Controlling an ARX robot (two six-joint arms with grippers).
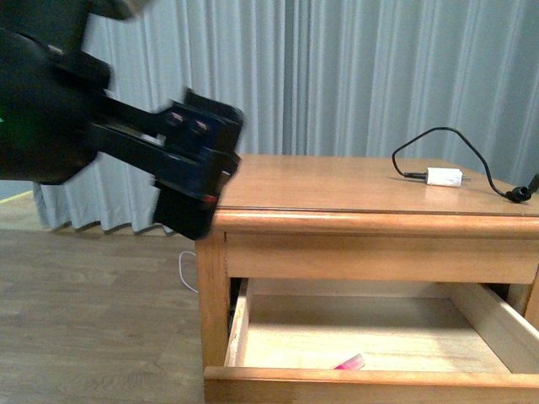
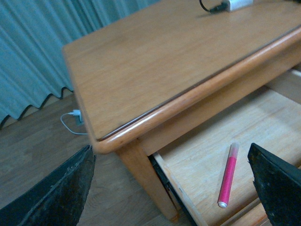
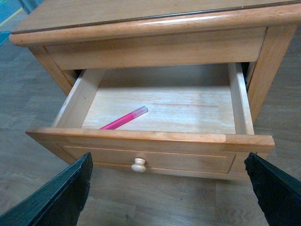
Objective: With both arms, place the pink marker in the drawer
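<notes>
The pink marker [image 1: 349, 363] lies flat on the pale floor of the open drawer [image 1: 362, 383], near its front left corner. It also shows in the left wrist view [image 2: 228, 176] and in the right wrist view [image 3: 123, 118]. My left gripper [image 2: 169, 197] is open and empty. It hovers above the cabinet's front left corner, with the marker below between its fingers [image 2: 61, 193]. In the front view the left arm [image 1: 192, 210] is blurred beside that corner. My right gripper [image 3: 169, 197] is open and empty, in front of the drawer front [image 3: 188, 157] and its round knob [image 3: 138, 165].
A white charger [image 1: 444, 177] with a black cable [image 1: 455, 139] lies on the cabinet top [image 1: 337, 181] at the back right. A white plug and cable [image 2: 75, 115] lie on the wooden floor to the cabinet's left. A grey curtain [image 1: 379, 67] hangs behind.
</notes>
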